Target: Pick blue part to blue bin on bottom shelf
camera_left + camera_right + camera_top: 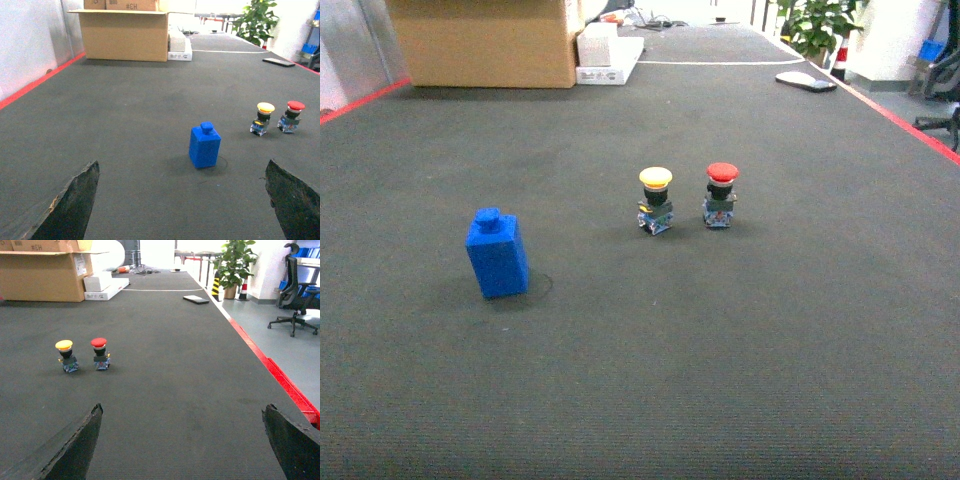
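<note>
The blue part point(497, 253) is a small bright-blue block with a knob on top, standing on the dark carpet at the left of the head view. In the left wrist view the blue part point(204, 145) stands ahead of my left gripper point(182, 167), a little right of centre and well beyond the fingertips. That gripper is open with nothing between its fingers. My right gripper point(182, 410) is also open over bare carpet. Neither gripper shows in the head view. A blue bin on a shelf shows at the top right of the head view.
A yellow push button point(655, 199) and a red push button point(720, 195) stand side by side right of the blue part. A cardboard box point(485, 42) and a white box point(605, 55) lie far back. Red tape point(285, 385) edges the carpet.
</note>
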